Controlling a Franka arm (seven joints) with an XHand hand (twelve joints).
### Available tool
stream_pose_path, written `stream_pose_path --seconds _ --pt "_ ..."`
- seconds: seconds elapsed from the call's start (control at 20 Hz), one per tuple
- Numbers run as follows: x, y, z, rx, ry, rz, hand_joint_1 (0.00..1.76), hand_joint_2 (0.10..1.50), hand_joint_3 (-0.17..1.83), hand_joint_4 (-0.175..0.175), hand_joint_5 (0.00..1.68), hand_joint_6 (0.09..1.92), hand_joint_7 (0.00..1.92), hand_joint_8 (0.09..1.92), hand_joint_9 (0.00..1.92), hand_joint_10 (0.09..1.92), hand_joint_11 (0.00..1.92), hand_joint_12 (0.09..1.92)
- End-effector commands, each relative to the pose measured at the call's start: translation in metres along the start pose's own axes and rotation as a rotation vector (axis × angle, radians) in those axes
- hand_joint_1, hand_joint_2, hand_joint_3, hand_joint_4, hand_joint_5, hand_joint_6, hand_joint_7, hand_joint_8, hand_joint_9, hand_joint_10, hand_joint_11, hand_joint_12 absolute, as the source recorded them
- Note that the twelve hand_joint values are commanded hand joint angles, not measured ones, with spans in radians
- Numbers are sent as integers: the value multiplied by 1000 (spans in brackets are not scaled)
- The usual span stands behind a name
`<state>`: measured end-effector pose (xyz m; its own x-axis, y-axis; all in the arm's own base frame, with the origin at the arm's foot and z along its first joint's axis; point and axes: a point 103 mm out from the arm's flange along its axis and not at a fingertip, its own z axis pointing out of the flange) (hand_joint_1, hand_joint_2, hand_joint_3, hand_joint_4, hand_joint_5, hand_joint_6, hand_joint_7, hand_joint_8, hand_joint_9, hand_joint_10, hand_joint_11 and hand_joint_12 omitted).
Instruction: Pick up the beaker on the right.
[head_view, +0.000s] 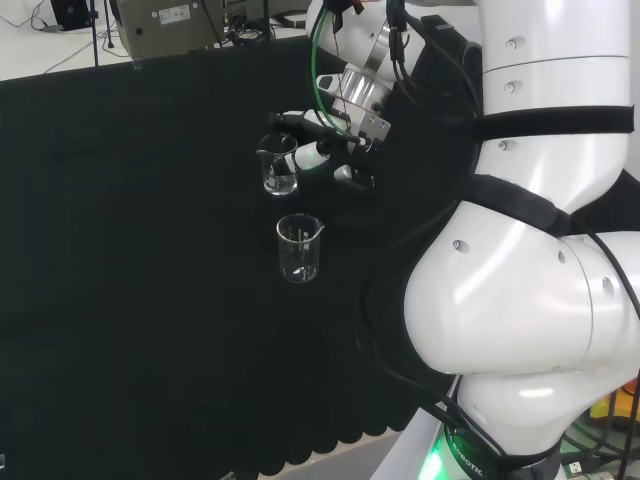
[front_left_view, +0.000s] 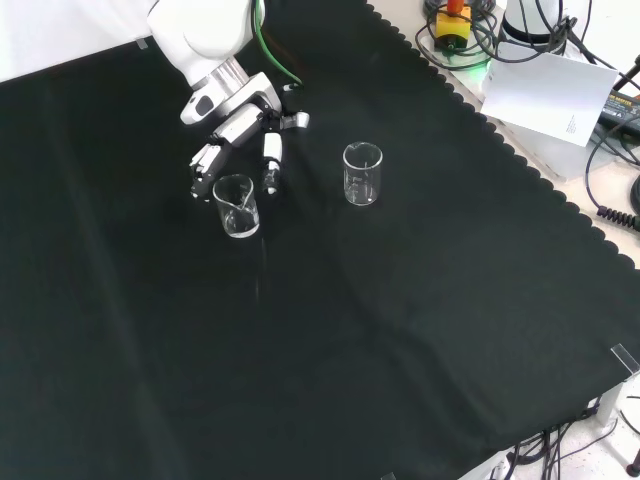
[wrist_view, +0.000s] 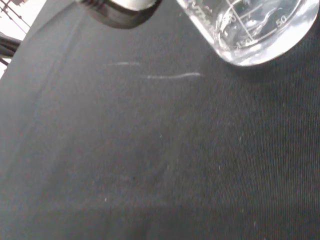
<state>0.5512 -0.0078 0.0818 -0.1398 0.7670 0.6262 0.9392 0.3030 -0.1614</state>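
Hand (front_left_view: 240, 135) sits low at the far beaker (front_left_view: 236, 206), coming in from the top of the front view, its fingers (front_left_view: 205, 163) spread on either side of the glass and reaching down past the rim; from the head view one finger hooks over the rim and another lies along the right wall. Fingers look part-curled round the glass, but whether they actually press the wall I cannot tell, so call it a grasp being formed, not a confirmed hold. Cloth (front_left_view: 400, 330), black, covers the bench. Two clear beakers stand upright on it, well apart. In the front view the one at the hand is left, the free beaker (front_left_view: 362, 173) right; in the head view the free one (head_view: 299, 248) is nearer the camera and the one at the hand (head_view: 279, 165) farther off. Wrist view has a beaker base (wrist_view: 255, 30) close, on the cloth, apparently empty. Risks, as judged: clear glass is slick, and an uneven close could tip it or skid it along the cloth; a lift before the thumb side seats could let it slide out. Which beaker counts as "right" depends on the view, so the wrong one may be taken.
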Motion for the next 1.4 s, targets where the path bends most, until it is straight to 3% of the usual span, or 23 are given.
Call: stream_pose_path --seconds 0.05,0.2,0.55,0.85,1.4 --pt "-3 0 2 -66 31 -6 1002 893 -175 -27 455 88 199 671 415 627 73 1383" --pt "-5 0 0 -89 36 -11 1025 898 -175 -25 468 96 207 673 428 624 82 1380" --pt "-8 3 6 -54 78 -51 1034 903 -175 -23 460 97 210 674 438 622 88 1375" --pt "-11 8 11 -40 104 -70 984 888 -175 -18 422 87 102 626 310 573 27 1365" --pt "-9 16 20 -86 161 -96 964 877 -175 -15 429 92 120 624 291 574 2 1367"
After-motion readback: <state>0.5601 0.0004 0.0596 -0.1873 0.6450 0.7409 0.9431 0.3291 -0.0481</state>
